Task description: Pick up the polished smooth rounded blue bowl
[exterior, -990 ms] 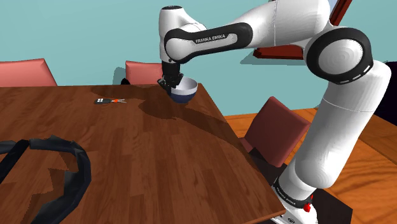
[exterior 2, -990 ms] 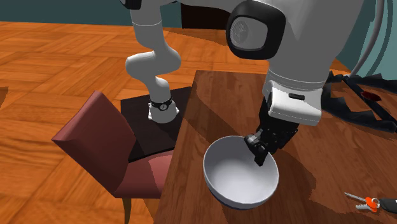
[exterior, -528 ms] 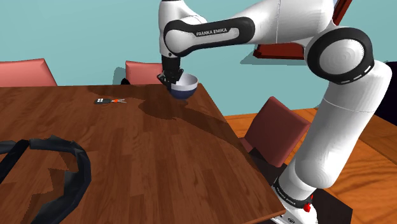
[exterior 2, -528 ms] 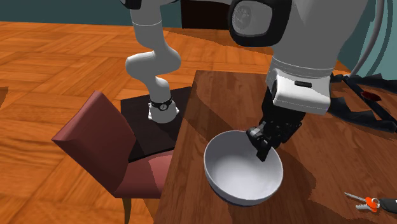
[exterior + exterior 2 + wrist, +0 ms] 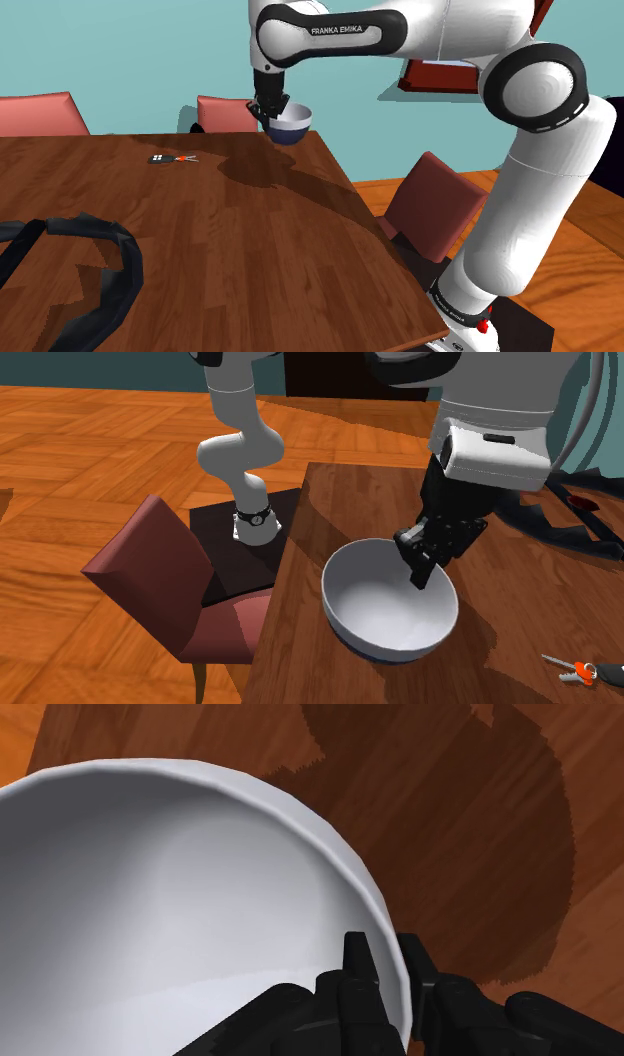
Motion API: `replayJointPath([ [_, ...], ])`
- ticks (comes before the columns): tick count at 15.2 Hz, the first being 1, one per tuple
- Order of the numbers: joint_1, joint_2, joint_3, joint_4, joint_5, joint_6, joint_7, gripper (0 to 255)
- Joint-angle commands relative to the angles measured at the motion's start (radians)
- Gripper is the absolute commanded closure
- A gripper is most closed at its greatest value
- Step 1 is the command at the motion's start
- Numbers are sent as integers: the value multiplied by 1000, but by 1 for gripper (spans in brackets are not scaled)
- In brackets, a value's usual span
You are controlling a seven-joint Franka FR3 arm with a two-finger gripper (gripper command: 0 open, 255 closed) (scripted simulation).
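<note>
Upper middle of the shoulder view: a white robot arm (image 5: 520, 190) holds a bowl (image 5: 291, 126), dark blue outside and plain white inside, above the far edge of a brown wooden tabletop (image 5: 250, 240). The bowl appears to hang clear of the wood, with a shadow beneath it. The black gripper (image 5: 385, 952) has its fingers clamped on the rim, one inside the bowl and one outside, at the lower middle of the wrist view. In the second exterior view the bowl is at centre, gripped at its right rim. Some keys (image 5: 172, 158) lie well apart, left of the bowl in the shoulder view. The bowl looks rigid, smooth and probably slippery. A pinch on one side of the thin rim leaves its weight off-centre, so it could swivel or slip. It is likely breakable if dropped.
</note>
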Motion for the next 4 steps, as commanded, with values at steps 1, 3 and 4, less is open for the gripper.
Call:
replayJointPath([
  [1,1,3,1,34,0,-30,-3,255],
  [3,2,5,1,51,0,-46,-5,255],
  [4,2,5,1,52,0,-46,-5,255],
])
